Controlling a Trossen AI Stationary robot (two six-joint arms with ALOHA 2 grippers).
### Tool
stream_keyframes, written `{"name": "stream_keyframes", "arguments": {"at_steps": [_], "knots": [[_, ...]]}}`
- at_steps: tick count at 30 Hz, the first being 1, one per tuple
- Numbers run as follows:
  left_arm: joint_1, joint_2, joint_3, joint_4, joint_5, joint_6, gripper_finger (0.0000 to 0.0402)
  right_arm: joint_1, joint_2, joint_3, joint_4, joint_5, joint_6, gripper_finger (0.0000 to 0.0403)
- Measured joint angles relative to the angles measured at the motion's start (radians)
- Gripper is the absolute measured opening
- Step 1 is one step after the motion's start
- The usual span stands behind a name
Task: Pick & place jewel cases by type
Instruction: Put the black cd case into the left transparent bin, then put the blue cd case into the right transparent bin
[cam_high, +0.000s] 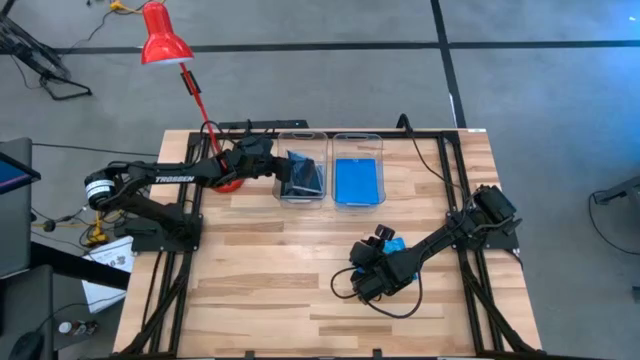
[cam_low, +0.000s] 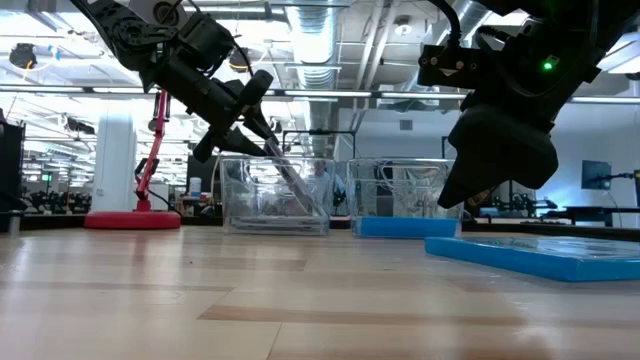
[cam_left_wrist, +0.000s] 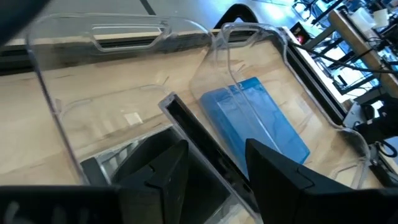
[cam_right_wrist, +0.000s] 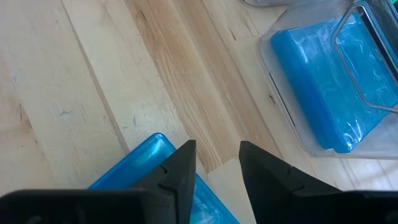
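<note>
From above: left hand (cam_high: 283, 165) parked over the left bin (cam_high: 301, 196), a dark jewel case (cam_high: 303, 176) leaning on edge inside it, propped rather than flat; blue cases (cam_high: 357, 181) stacked in the right bin (cam_high: 358, 204); right hand (cam_high: 372, 270) down near mid-bench (cam_high: 260, 280) with a loose blue case (cam_high: 393, 245) poking out just beside it. At bench level: left hand (cam_low: 262, 120) angled down at the bin rim, dark case (cam_low: 292, 182) slanted against the wall; right hand (cam_low: 470, 190) hanging just above the loose blue case (cam_low: 540, 255) lying flat on the bench. Through the left wrist: fingers (cam_left_wrist: 165, 171) spread partway either side of the dark case (cam_left_wrist: 205, 146), looks let go but can't swear there's zero contact. Through the right wrist: fingers (cam_right_wrist: 180, 168) parted over the blue case's (cam_right_wrist: 137, 171) edge, gripping nothing. Biggest worry, probably: pulling the left hand out crooked and snagging that tilted case, flipping it out or leaving it jammed on edge so later ones won't stack. Also a thin flat case on bare wood, so easy to skid away instead of getting pinched.
</note>
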Motion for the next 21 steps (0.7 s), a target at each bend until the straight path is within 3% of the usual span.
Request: {"name": "stream_keyframes", "arguments": {"at_steps": [21], "knots": [[0.102, 0.0, 0.0, -0.066, 0.025, 0.085, 0.0153, 0.0, 0.0, 0.0, 0.0, 0.0, 0.0, 0.0118]]}}
